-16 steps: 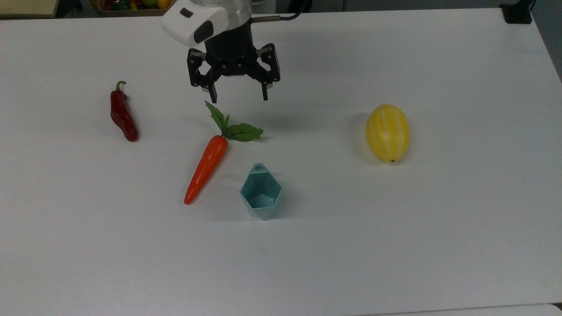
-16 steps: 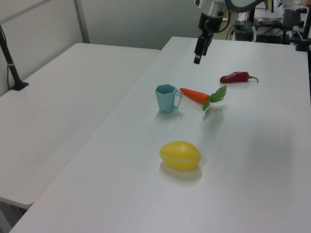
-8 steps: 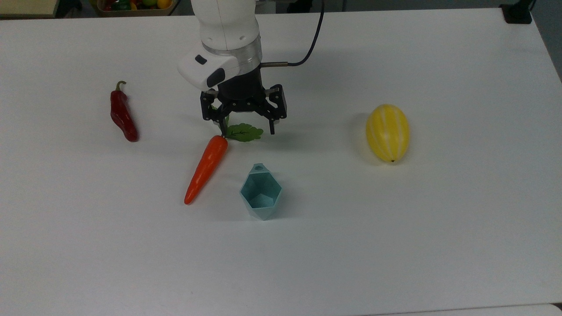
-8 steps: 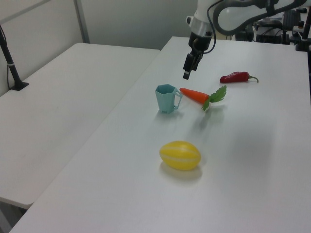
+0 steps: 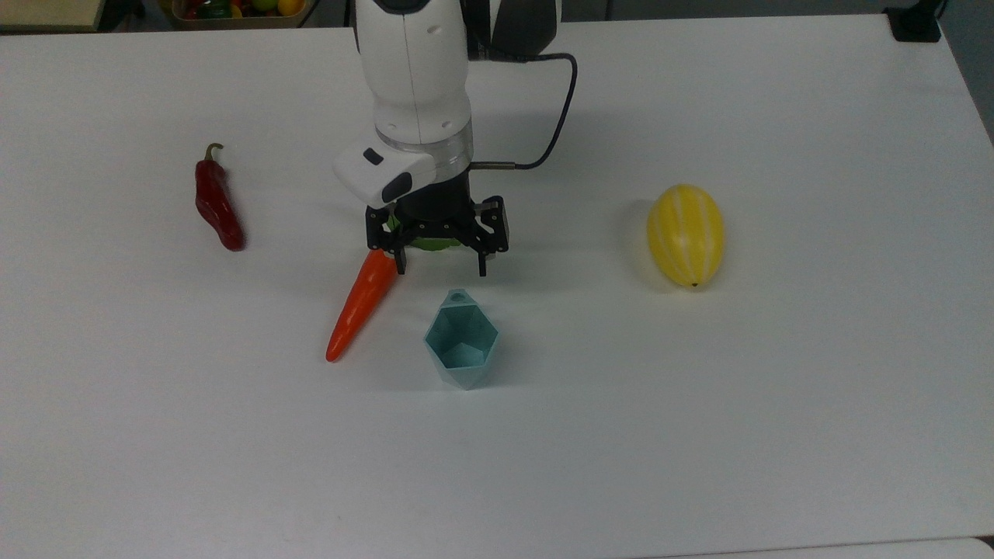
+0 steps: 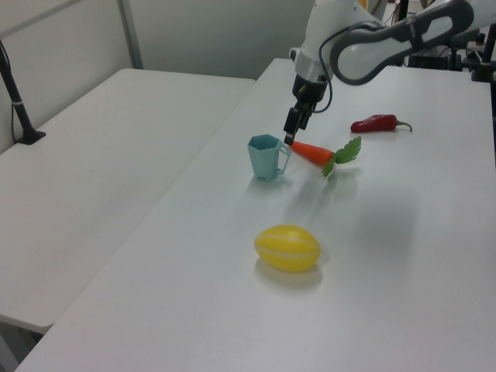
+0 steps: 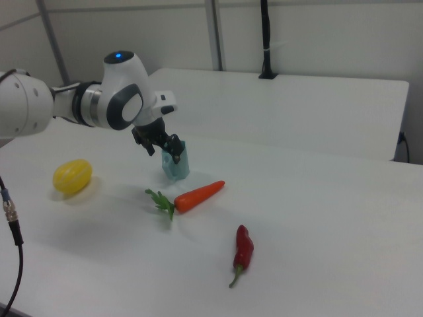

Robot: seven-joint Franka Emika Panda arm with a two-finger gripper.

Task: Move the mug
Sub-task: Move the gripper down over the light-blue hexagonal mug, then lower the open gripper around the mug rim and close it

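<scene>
The claw [image 5: 439, 267] hung wide open at the mug's [image 5: 461, 347] twelve o'clock in the top view; descending there risked clipping the carrot [image 5: 362, 304] beside it.

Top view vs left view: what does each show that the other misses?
Top view alone: both black fingers of the open gripper spread apart, and the pale teal faceted mug's hollow interior.

Left view alone: the mug's tab handle in profile, the carrot's green leaves, and a second white table alongside.

Both: orange carrot, dark red chili pepper, yellow striped melon.
</scene>
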